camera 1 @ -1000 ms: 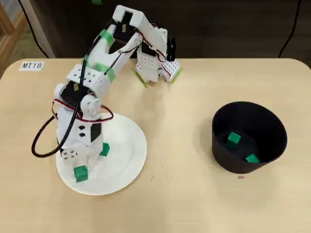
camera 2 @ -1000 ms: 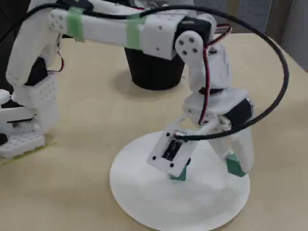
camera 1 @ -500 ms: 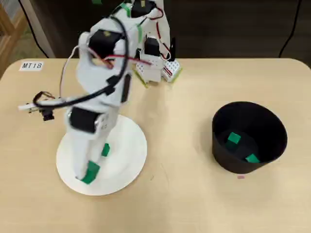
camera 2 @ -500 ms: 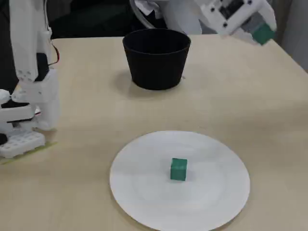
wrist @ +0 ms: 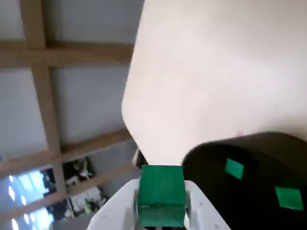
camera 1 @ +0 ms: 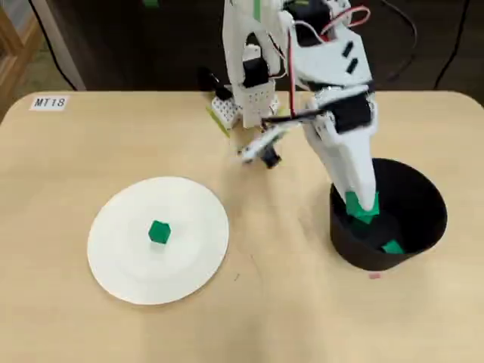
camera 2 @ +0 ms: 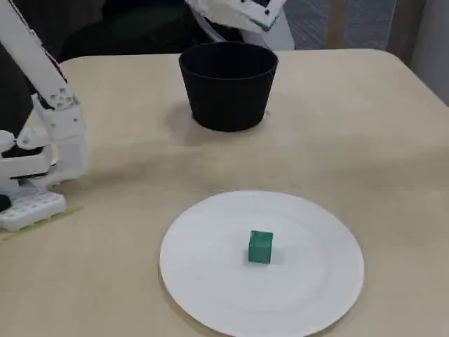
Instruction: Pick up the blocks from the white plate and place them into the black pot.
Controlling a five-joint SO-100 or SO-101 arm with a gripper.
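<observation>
**Green cube held over the pot's rim**

The table (camera 1: 249, 318) is pale wood, round-cornered, and everything sits on it. My arm (camera 1: 333, 83) reaches from its base at the far edge toward the right side of the overhead view. The white plate (camera 1: 121, 268) lies flat on the left of that view, well apart from the black pot (camera 1: 423, 189) on the right.

My gripper (wrist: 161, 211) is clamped on one green cube (wrist: 161, 192) — the wrist view shows a white finger pressed to each side of it. In the overhead view this held cube (camera 1: 361, 206) hangs at the pot's left rim, above the opening.

Inside the pot lie two more cubes, apart from each other: one nearer the middle (wrist: 234, 168), one closer to the wall (camera 1: 392, 246).

A last cube (camera 1: 159, 231) rests alone on the plate — near its centre in the overhead view.
</observation>
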